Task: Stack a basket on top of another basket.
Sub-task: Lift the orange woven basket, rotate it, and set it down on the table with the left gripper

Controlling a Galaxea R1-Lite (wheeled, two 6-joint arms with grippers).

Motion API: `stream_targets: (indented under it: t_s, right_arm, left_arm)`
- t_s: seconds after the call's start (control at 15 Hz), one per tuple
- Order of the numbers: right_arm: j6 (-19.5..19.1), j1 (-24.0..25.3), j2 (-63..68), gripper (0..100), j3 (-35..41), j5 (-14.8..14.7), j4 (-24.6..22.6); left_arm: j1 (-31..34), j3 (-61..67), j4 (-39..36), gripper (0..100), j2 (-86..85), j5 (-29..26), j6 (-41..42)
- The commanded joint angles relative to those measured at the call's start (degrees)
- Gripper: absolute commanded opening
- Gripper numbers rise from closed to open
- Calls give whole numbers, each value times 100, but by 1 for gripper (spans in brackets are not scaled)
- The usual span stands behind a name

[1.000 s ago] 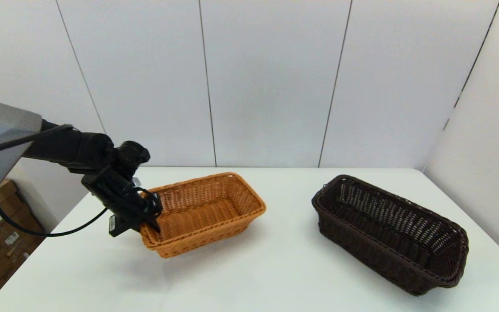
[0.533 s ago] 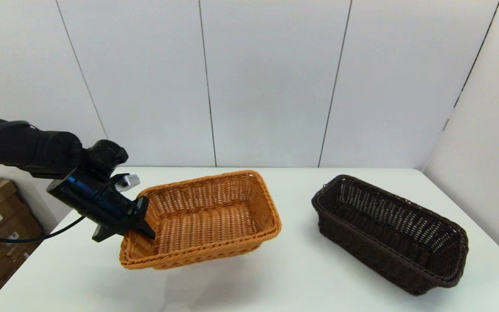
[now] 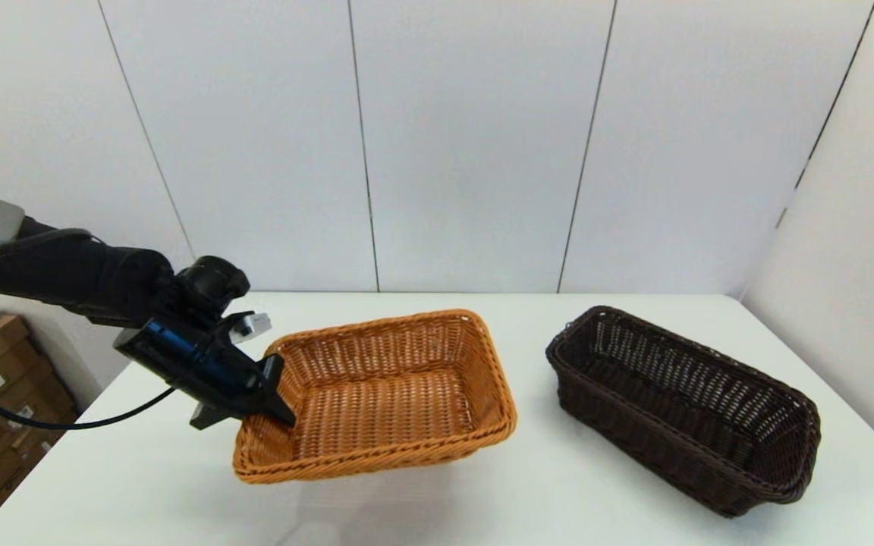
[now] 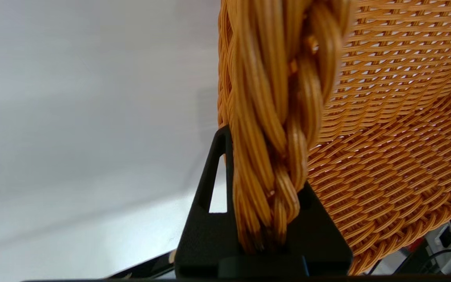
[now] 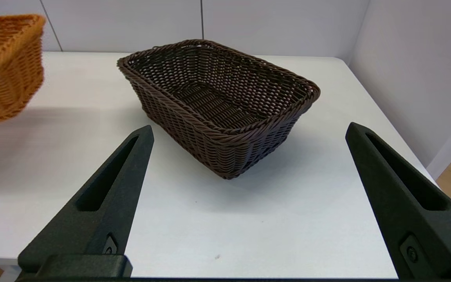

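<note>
because the left gripper (image 3: 274,406) pinched only the orange-tan basket (image 3: 384,394)'s braided rim (lifted, tilted), it could slip; right gripper (image 5: 249,196) gaped near the dark brown basket (image 3: 680,402).

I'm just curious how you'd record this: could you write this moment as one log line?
left gripper: shut on orange-tan basket rim, basket lifted off table | right gripper: jaws open, facing dark brown basket | stacking: not yet done

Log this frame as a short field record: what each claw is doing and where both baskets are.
left claw: shut on the braided rim of the orange-tan basket
orange-tan basket: lifted off the white table, tilted
right claw: open, empty, facing the dark brown basket
dark brown basket: resting on the table at right, untouched
stacking: not yet done
</note>
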Motion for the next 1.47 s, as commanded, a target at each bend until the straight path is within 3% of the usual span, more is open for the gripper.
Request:
stream_targets:
  t_s: [0.07, 0.33, 0.6, 0.73, 1.0, 1.47]
  right_arm:
    - [5, 0, -1, 100, -1, 4, 0]
    - [-4, 0, -1, 100, -1, 4, 0]
    - [-4, 0, -1, 100, -1, 4, 0]
    - [-4, 0, -1, 100, -1, 4, 0]
    - [-4, 0, -1, 100, -1, 4, 0]
    - [-4, 0, -1, 100, -1, 4, 0]
  left_arm:
    - [-371, -133, -139, 0, 257, -8, -8]
    - [-801, -651, 2, 0, 433, 1, -96]
    - [-977, -2040, 1522, 0, 977, 27, -272]
    - [-986, -2435, 1909, 0, 1109, 27, -272]
    - [-1065, -2638, 1970, 0, 1470, 546, -263]
    - [-1144, -2831, 1900, 0, 1769, 510, -307]
